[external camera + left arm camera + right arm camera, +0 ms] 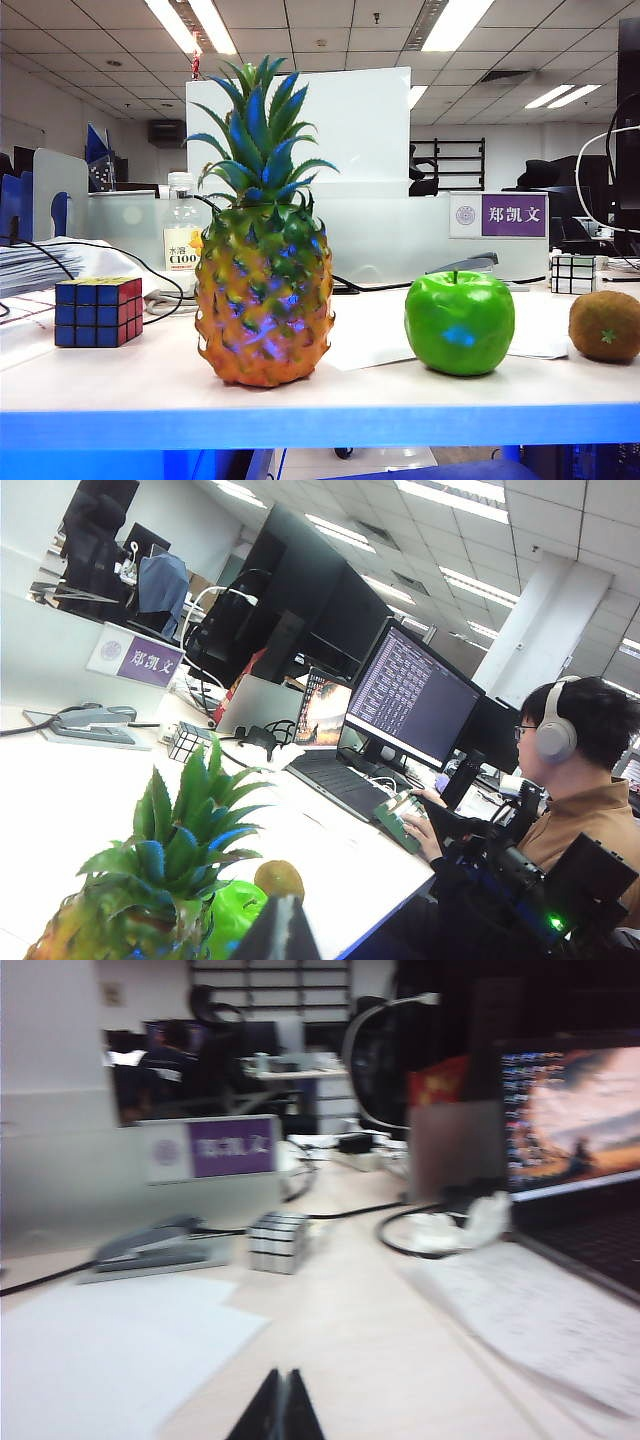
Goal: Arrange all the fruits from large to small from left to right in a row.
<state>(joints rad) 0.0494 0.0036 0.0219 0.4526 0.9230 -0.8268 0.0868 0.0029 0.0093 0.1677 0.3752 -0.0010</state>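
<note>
Three fruits stand in a row near the table's front edge in the exterior view: a tall orange-green pineapple (264, 300) on the left, a glossy green apple (459, 322) with a blue mark in the middle, a small brown kiwi (605, 325) on the right. No gripper shows in that view. In the left wrist view the pineapple (150, 900), apple (235, 910) and kiwi (279, 878) lie just beyond my left gripper (283, 902), which is shut and empty. My right gripper (281, 1375) is shut with nothing in it, over bare table, no fruit near it.
A multicoloured puzzle cube (98, 312) sits left of the pineapple, a clear drink bottle (181, 235) behind it. A second small cube (572, 273) and a stapler (462, 264) lie at the back right. A laptop (580, 1160), cables and paper sheets (110, 1350) fill the right wrist view. A seated person (570, 780) works at monitors.
</note>
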